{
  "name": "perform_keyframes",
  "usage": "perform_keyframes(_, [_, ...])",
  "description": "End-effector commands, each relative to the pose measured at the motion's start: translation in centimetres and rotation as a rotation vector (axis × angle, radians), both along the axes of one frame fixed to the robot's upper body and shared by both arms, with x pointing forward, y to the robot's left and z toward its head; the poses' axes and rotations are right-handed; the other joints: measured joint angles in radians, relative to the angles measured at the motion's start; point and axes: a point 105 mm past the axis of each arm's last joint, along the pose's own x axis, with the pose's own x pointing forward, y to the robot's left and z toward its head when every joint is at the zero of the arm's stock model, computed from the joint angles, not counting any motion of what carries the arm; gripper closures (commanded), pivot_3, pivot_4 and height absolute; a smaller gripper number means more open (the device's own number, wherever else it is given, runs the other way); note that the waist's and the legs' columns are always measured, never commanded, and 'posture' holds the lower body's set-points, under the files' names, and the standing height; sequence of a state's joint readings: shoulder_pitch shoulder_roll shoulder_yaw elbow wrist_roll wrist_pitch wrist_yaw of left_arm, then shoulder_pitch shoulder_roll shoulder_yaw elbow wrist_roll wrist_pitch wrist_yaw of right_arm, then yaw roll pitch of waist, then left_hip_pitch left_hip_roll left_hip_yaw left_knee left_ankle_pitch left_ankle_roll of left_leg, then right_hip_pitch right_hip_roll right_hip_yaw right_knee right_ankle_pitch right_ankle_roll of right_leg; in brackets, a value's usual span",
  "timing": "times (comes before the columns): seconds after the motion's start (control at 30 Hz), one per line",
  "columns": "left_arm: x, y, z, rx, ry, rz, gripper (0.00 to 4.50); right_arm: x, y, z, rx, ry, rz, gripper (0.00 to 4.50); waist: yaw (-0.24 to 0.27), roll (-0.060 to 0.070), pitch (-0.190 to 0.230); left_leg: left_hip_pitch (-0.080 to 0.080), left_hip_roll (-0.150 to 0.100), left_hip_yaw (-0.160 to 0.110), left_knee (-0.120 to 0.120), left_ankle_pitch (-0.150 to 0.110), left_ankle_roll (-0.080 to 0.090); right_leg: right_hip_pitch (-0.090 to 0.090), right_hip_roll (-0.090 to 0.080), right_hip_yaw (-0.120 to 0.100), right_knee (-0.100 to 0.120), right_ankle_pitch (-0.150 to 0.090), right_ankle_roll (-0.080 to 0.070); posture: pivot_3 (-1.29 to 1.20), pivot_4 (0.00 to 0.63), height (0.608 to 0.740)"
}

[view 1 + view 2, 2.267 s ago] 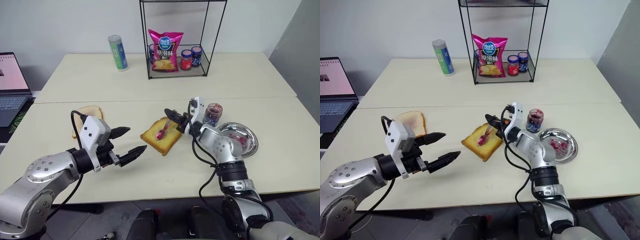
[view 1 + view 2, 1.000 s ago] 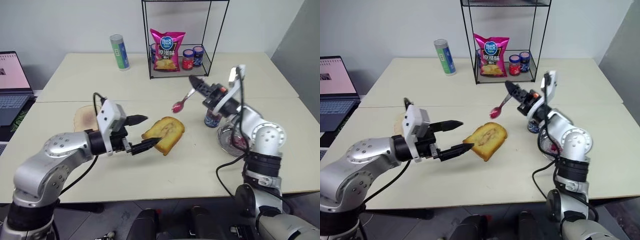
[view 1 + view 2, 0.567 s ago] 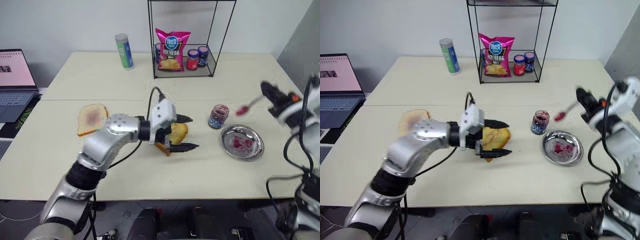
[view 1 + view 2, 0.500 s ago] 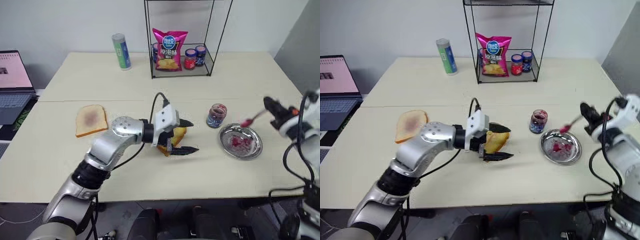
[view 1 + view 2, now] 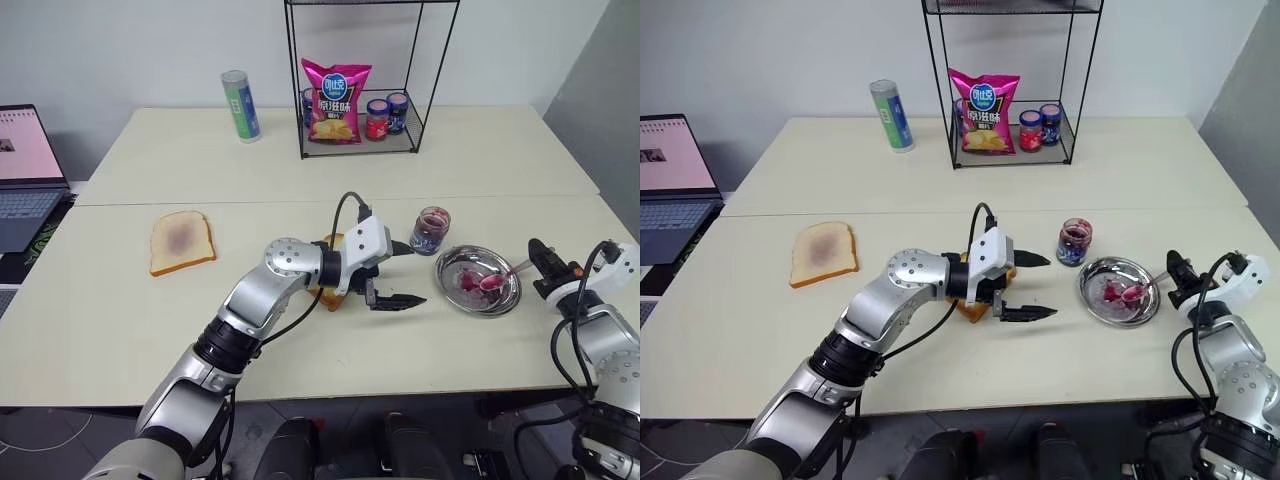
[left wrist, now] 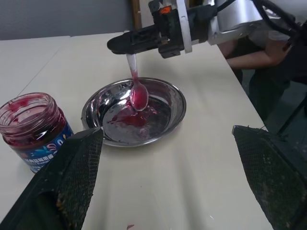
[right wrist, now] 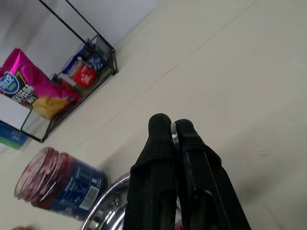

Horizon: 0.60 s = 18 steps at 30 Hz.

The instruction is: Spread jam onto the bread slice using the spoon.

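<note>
The bread slice (image 5: 972, 305) lies at the table's middle, mostly hidden behind my left wrist. My left gripper (image 5: 405, 275) reaches past it toward the right, open and empty. The jam jar (image 5: 431, 229), smeared dark red, stands just beyond the fingers (image 6: 67, 182). To its right lies a round steel plate (image 5: 462, 298) streaked with jam. The spoon (image 6: 138, 93) rests its red bowl in that plate. My right gripper (image 5: 545, 262) is shut on the spoon's handle at the plate's right rim.
A paler bread slice (image 5: 182, 240) lies at the left. At the back stand a wire rack (image 5: 430, 70) holding a chip bag (image 5: 336, 100) and lidded jars (image 5: 385, 115), and a green can (image 5: 238, 105). A laptop (image 5: 25, 170) sits at the left edge.
My right gripper swung the spoon right from above the bread into the steel plate. My left gripper moved right, alongside and past the bread.
</note>
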State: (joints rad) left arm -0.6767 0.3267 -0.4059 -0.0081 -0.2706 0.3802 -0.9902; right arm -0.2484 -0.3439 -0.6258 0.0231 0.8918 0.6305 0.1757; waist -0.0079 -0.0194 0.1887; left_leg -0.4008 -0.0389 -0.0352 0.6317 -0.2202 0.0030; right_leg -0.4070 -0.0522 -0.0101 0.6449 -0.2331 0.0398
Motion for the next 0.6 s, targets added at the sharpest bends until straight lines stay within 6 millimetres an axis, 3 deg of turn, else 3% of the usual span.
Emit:
perform_keyframes(0.03, [-0.4, 0.0, 1.2, -0.029, -0.041, -0.005, 0.00, 0.3, -1.2, 0.4, 0.015, -0.055, -0.051, 4.45, 0.002, 0.000, 0.000, 0.000, 0.000, 0.000, 0.000, 0.000, 0.000, 0.000, 0.000, 0.000, 0.000, 0.000, 0.000, 0.00, 0.150, 0.740])
perform_keyframes(0.33, [-0.4, 0.3, 1.5, -0.034, -0.036, 0.014, 0.00, 1.2, -1.8, -0.5, 0.097, -0.091, -0.065, 4.45, 0.003, 0.000, 0.000, 0.001, 0.000, 0.000, 0.000, 0.000, 0.000, 0.000, 0.000, 0.000, 0.001, 0.000, 0.000, 0.00, 0.150, 0.740])
perform_keyframes(0.37, [-0.4, 0.4, 1.5, -0.034, -0.037, 0.017, 0.00, 1.3, -1.8, -0.6, 0.102, -0.093, -0.064, 3.99, 0.003, 0.000, 0.000, 0.001, 0.000, 0.000, 0.000, 0.000, 0.000, 0.001, 0.000, 0.000, 0.001, 0.000, 0.000, 0.00, 0.150, 0.740])
perform_keyframes(0.6, [-0.2, 0.7, 1.7, -0.032, -0.040, 0.028, 0.00, 1.4, -2.0, 0.0, 0.107, -0.109, -0.069, 2.44, 0.002, 0.000, 0.000, 0.000, 0.000, -0.001, 0.000, 0.000, 0.000, 0.001, -0.001, 0.001, 0.001, 0.000, 0.000, 0.00, 0.150, 0.740])
